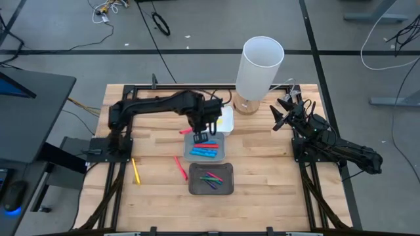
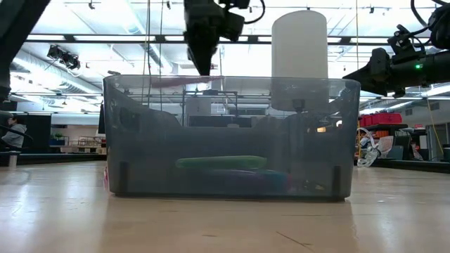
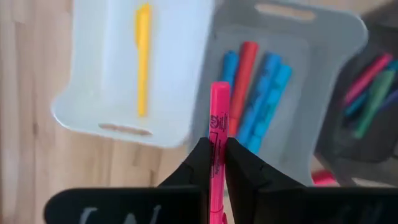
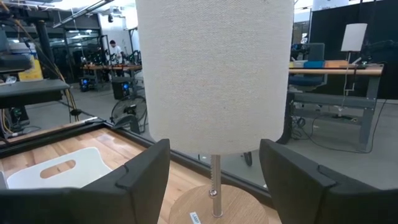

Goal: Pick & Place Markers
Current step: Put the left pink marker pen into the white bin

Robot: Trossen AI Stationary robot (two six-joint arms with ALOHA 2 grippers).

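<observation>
My left gripper [image 1: 201, 135] hangs over the trays, shut on a pink marker [image 3: 218, 118]. Below it stand a white tray [image 3: 93, 74] with one yellow marker [image 3: 143, 56], a grey tray [image 1: 209, 148] with blue markers [image 3: 267, 93] and a red one [image 3: 244, 74], and a dark tray [image 1: 211, 178] with green, pink and purple markers [image 1: 211, 179]. A red marker [image 1: 180, 167] and a yellow marker [image 1: 136, 170] lie flat on the table. My right gripper [image 4: 214, 186] waits open by the lamp. My left gripper pinches the pink marker's barrel [image 3: 217, 144] between its two fingers, coming from above and pointing down. The fingers lie across the marker. It sits about level and lifted clear [image 2: 184, 81], one end sticking out past the fingers over the grey tray's edge.
A lamp with a white shade [image 1: 260, 65] and round wooden base stands near the table's far edge, right in front of my right gripper. The three trays sit in a row at mid-table. Bare wood lies to the left and right of them.
</observation>
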